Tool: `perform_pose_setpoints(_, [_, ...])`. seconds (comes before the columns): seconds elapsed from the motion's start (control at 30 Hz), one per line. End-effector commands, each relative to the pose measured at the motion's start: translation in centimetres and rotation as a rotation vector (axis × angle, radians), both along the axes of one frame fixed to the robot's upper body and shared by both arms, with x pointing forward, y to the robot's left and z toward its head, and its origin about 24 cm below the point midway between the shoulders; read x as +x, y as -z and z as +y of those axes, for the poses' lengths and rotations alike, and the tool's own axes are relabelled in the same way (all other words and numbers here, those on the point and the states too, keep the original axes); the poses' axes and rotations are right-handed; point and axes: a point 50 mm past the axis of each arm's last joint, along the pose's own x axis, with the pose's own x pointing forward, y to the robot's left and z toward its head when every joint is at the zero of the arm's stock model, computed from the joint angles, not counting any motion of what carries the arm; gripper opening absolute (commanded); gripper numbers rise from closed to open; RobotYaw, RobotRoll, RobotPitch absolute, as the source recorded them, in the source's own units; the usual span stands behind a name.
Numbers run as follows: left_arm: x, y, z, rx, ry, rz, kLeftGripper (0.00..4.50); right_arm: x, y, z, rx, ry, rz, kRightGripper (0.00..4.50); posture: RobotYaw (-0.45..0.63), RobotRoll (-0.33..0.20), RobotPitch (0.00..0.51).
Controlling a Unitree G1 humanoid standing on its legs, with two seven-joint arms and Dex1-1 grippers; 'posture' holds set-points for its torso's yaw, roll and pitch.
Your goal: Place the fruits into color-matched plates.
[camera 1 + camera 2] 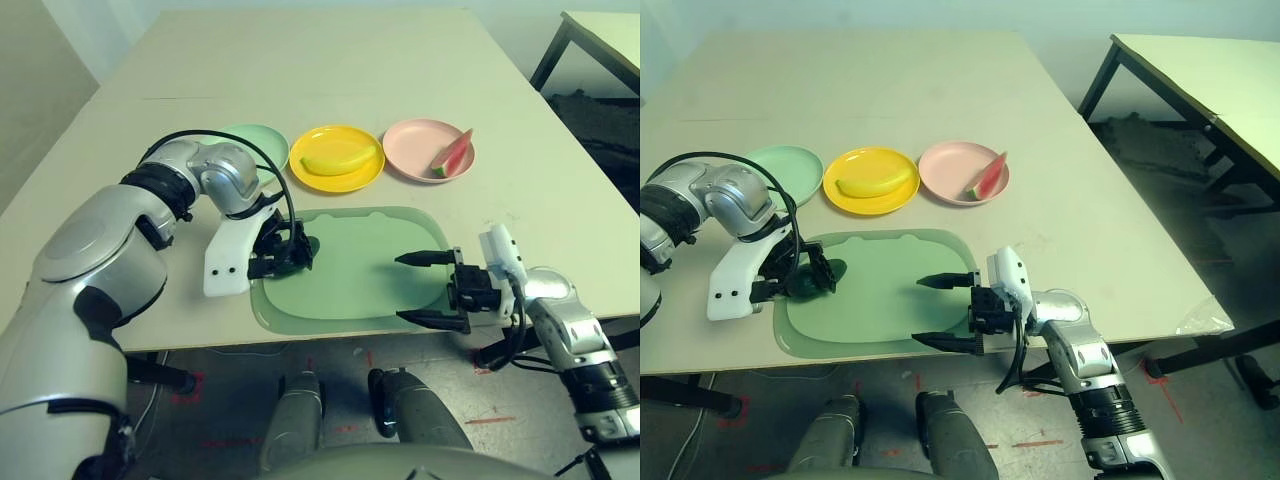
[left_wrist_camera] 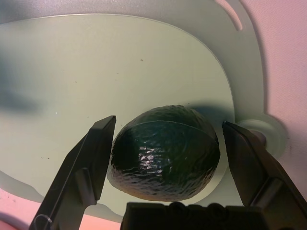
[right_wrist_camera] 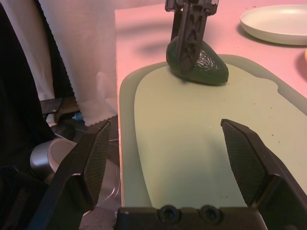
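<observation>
The left hand (image 2: 165,143) hangs spread around the dark green toy avocado (image 2: 165,158) lying on the pale green cutting board (image 1: 370,265), fingers not touching it, while the right hand (image 1: 425,290) hovers spread over the board's near edge.

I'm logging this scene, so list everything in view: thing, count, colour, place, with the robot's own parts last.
Table: one, beige, under everything.
Second table: one, beige, off to the right.
Cutting board: one, pale green, near edge of the table.
Avocado: one, dark green, on the cutting board's left end.
Green plate: one, mint green, left of the row, empty.
Yellow plate: one, bright yellow, middle of the row.
Banana: one, yellow, in the yellow plate.
Pink plate: one, pale pink, right of the row.
Watermelon wedge: one, red with green rind, in the pink plate.
Left pincer: black, open, astride the avocado.
Right pincer: black, open, over the board's right end.
</observation>
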Motion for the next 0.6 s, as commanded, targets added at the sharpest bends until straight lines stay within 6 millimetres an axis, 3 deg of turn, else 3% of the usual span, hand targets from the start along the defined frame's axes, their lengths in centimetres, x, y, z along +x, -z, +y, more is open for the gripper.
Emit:
perform_pose_setpoints(0.03, [0.01, 0.26, -0.10, 0.013, 0.010, 0.002, 4.50, -0.33, 0.09, 0.38, 0.013, -0.018, 0.012, 4.48, -0.11, 0.000, 0.130])
perform_pose_setpoints(0.27, [0.10, 0.38, -0.31, 0.010, 0.013, 0.000, 4.50, -0.39, 0.04, 0.38, 0.012, -0.017, 0.012, 4.48, -0.11, 0.000, 0.130])
perform_pose_setpoints(0.4, [0.18, 0.43, -0.53, 0.005, 0.016, -0.001, 3.28, -0.37, -0.01, 0.41, 0.013, -0.015, 0.010, 4.50, -0.11, 0.000, 0.129])
perform_pose_setpoints(0.6, [0.21, 0.44, -0.52, 0.006, 0.018, -0.003, 3.15, -0.37, -0.04, 0.46, 0.015, -0.013, 0.009, 4.50, -0.11, 0.000, 0.128])
